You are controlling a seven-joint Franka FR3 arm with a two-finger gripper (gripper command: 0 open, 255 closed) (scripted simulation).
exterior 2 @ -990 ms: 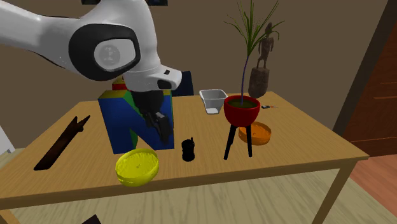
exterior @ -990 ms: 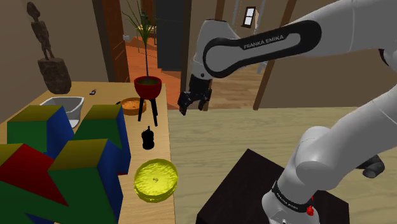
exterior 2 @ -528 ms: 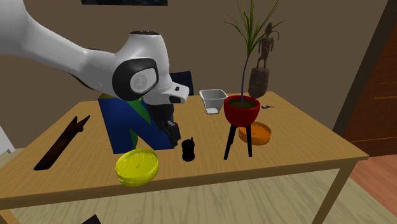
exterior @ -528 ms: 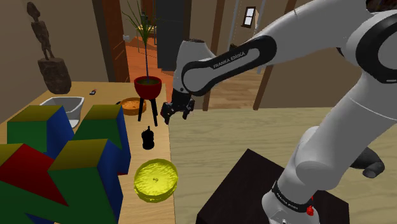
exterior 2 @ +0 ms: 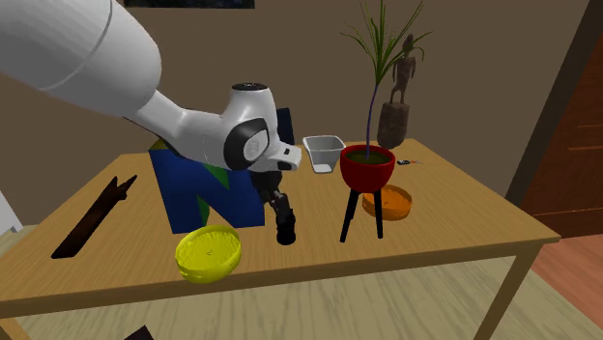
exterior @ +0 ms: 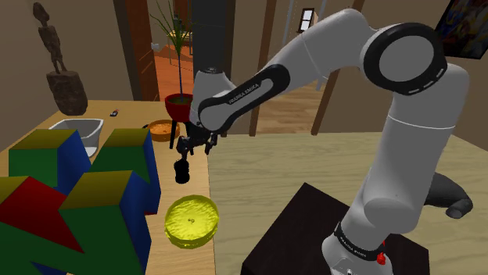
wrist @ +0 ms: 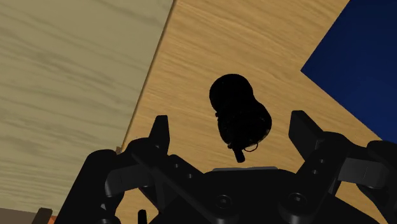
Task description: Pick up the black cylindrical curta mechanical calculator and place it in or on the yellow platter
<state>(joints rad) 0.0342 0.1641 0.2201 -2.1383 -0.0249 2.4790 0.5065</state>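
Note:
The black cylindrical calculator [exterior: 181, 171] stands upright on the wooden table [exterior: 200, 178], between the blue block and the table's edge. My gripper [exterior: 186, 148] hangs just above it, open. In the wrist view the calculator [wrist: 238, 118] lies between the two spread fingers [wrist: 160, 133], which do not touch it. From the second exterior view the gripper [exterior 2: 281, 206] comes down onto the calculator [exterior 2: 286, 231]. The yellow platter [exterior: 191, 221] rests nearer the stand on the same table, and it appears at the front edge [exterior 2: 207, 253], left of the calculator.
A red plant pot on black legs [exterior 2: 367, 166] stands close to the calculator's right, an orange bowl [exterior 2: 387, 202] behind it. Large coloured blocks [exterior: 70, 195] crowd the shoulder view's left. A white bin [exterior 2: 324, 152], a statue [exterior 2: 398, 106] and a dark stick [exterior 2: 92, 217] sit farther off.
The arm has swung down and toward the shoulder view's left, bringing the open gripper from beyond the table edge to just above the calculator. The calculator and platter have not moved.

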